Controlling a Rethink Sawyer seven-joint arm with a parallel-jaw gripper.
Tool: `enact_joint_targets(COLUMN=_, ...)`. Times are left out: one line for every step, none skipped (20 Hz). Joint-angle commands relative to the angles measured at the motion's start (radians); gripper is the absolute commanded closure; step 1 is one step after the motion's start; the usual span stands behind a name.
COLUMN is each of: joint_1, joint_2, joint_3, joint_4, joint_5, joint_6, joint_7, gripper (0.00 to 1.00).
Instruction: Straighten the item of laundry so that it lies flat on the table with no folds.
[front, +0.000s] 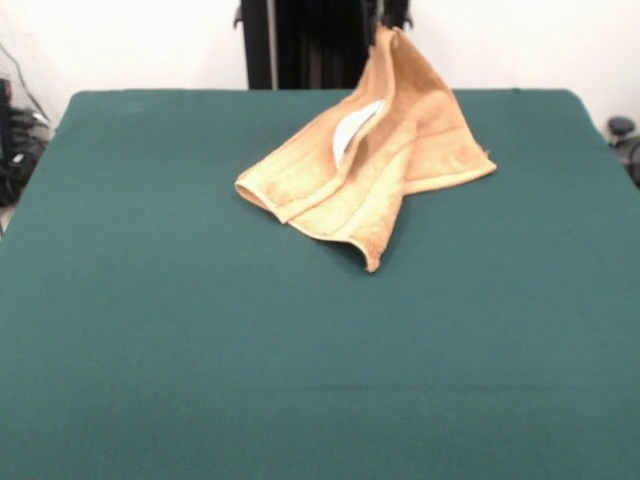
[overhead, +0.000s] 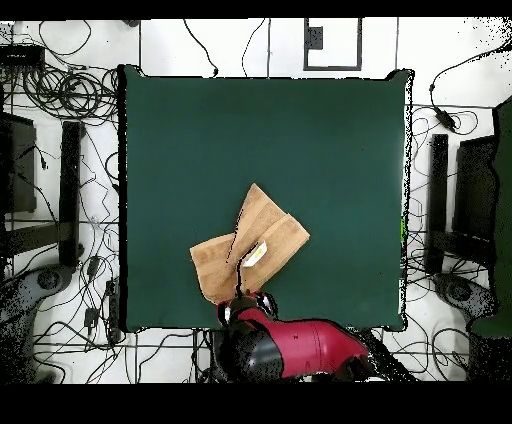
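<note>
Hanging by one raised corner, the towel (front: 375, 165) is a soft orange-tan terry piece, nubbly in the pile, with flat woven bands running near its edges. It rises to a peak at the top of the front view and spreads downward in a rumpled, folded fan, its lower parts resting on the worktop (front: 200, 350). A white label (front: 352, 128) shows in a fold near the middle. One point of cloth reaches toward the camera; another corner lies out to the right.

The worktop is a broad rectangle covered in dark green felt-like cloth, matt and even. In the overhead view the towel (overhead: 250, 245) lies in the half nearer the robot, just in front of the arm (overhead: 290, 350), which is glossy red and black and rounded. The arm's head stands right over the towel's near end.

The jaws (overhead: 243, 298) meet the cloth at that raised corner; they are clamped on it, holding it up above the worktop.

Around the worktop the floor (overhead: 60, 150) is pale and strewn with black cables (overhead: 60, 90), with dark stands at both sides.
</note>
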Motion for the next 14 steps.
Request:
enact_joint_targets(joint_1=-0.028, joint_2=-0.007, joint_3=0.019, joint_4=0.079, joint_5=0.038, joint_6=-0.043, joint_7=0.195, gripper=1.00)
enact_joint_targets(joint_1=0.008, joint_2=-0.030, joint_3=-0.025, joint_4=0.067, joint_5=0.030, joint_6=-0.036, joint_7=0.195, gripper=1.00)
enact_joint_targets(joint_1=0.038, joint_2=-0.047, joint_3=-0.061, joint_4=0.069, joint_5=0.030, joint_6=-0.029, joint_7=0.205, gripper=1.00)
enact_joint_targets(joint_1=0.092, joint_2=-0.063, joint_3=-0.126, joint_4=0.060, joint_5=0.028, joint_6=-0.006, joint_7=0.221, gripper=1.00)
enact_joint_targets(joint_1=0.154, joint_2=-0.073, joint_3=-0.199, joint_4=0.045, joint_5=0.020, joint_6=0.002, joint_7=0.242, gripper=1.00)
enact_joint_targets(joint_1=0.220, joint_2=-0.077, joint_3=-0.271, joint_4=0.024, joint_5=0.011, joint_6=0.010, joint_7=0.263, gripper=1.00)
enact_joint_targets(joint_1=0.293, joint_2=-0.077, joint_3=-0.350, joint_4=0.000, joint_5=0.008, joint_6=0.020, joint_7=0.292, gripper=1.00)
enact_joint_targets(joint_1=0.353, joint_2=-0.071, joint_3=-0.420, joint_4=-0.011, joint_5=0.017, joint_6=0.004, joint_7=0.316, gripper=1.00)
enact_joint_targets(joint_1=0.404, joint_2=-0.061, joint_3=-0.478, joint_4=-0.021, joint_5=0.033, joint_6=-0.015, joint_7=0.334, gripper=1.00)
enact_joint_targets(joint_1=0.445, joint_2=-0.050, joint_3=-0.528, joint_4=-0.019, joint_5=0.060, joint_6=-0.048, joint_7=0.349, gripper=1.00)
enact_joint_targets(joint_1=0.462, joint_2=-0.043, joint_3=-0.551, joint_4=-0.007, joint_5=0.088, joint_6=-0.076, joint_7=0.356, gripper=1.00)
enact_joint_targets(joint_1=0.469, joint_2=-0.038, joint_3=-0.562, joint_4=0.007, joint_5=0.111, joint_6=-0.108, joint_7=0.357, gripper=1.00)
enact_joint_targets(joint_1=0.469, joint_2=-0.034, joint_3=-0.567, joint_4=0.023, joint_5=0.128, joint_6=-0.143, joint_7=0.355, gripper=1.00)
enact_joint_targets(joint_1=0.464, joint_2=-0.034, joint_3=-0.566, joint_4=0.036, joint_5=0.145, joint_6=-0.148, joint_7=0.357, gripper=1.00)
